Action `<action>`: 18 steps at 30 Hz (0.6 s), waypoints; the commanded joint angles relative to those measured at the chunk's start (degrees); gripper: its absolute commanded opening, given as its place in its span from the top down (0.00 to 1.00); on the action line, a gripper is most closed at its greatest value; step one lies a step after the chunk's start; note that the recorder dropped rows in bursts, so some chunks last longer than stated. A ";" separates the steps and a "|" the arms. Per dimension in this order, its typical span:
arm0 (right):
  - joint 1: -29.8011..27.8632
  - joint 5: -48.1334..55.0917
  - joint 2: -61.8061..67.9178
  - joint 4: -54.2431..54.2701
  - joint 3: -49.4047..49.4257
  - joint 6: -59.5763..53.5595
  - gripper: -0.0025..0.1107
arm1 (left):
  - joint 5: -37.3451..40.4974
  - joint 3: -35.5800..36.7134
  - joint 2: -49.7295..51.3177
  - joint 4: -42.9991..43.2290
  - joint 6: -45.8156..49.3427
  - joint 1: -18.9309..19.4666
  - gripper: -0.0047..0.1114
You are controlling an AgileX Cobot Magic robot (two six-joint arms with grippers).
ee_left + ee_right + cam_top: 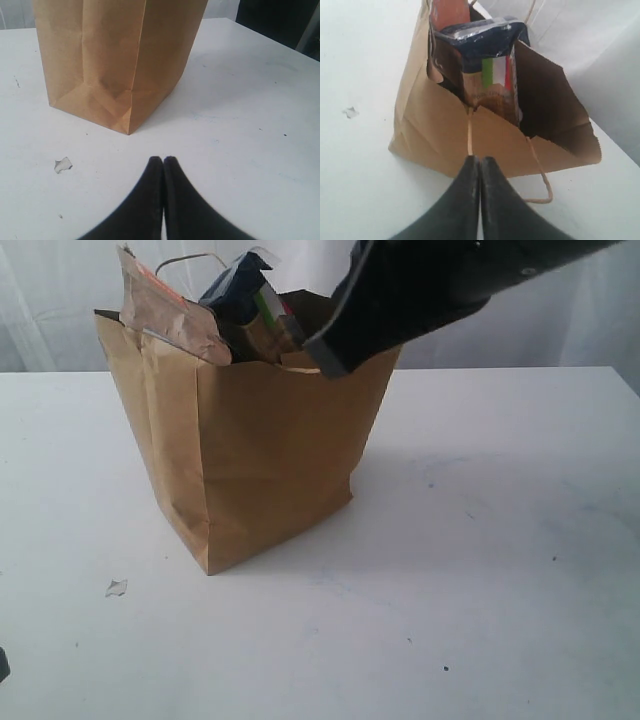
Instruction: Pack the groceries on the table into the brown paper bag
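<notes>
The brown paper bag (260,460) stands upright on the white table (500,540), its mouth open. A blue-ended spaghetti pack (240,285) and a brown pouch (170,315) stick up out of it; whatever lies deeper is hidden. My right arm (420,290) reaches down over the bag's near rim. In the right wrist view the right gripper (479,159) is shut just outside the bag (435,130), and the bag's cord handle (540,170) runs behind its fingertips. My left gripper (163,159) is shut and empty, low over the table, a short way from the bag's bottom corner (127,131).
A small white scrap (116,587) lies on the table left of the bag's front corner, also in the left wrist view (63,164). The tabletop stretches wide to the right. A pale curtain hangs behind the table.
</notes>
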 commanded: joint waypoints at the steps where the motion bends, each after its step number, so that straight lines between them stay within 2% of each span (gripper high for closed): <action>1: -0.09 -9.41 -7.01 -0.40 8.60 5.54 0.98 | -0.22 0.14 -0.26 -0.32 0.03 -0.30 0.96; 8: -0.09 -23.14 -15.45 -0.55 19.15 13.95 0.98 | -0.22 0.14 -0.26 -0.32 0.03 -0.30 0.96; 18: -0.09 -40.34 -19.62 0.48 29.87 16.66 0.98 | -0.22 0.14 -0.26 -0.32 0.03 -0.30 0.96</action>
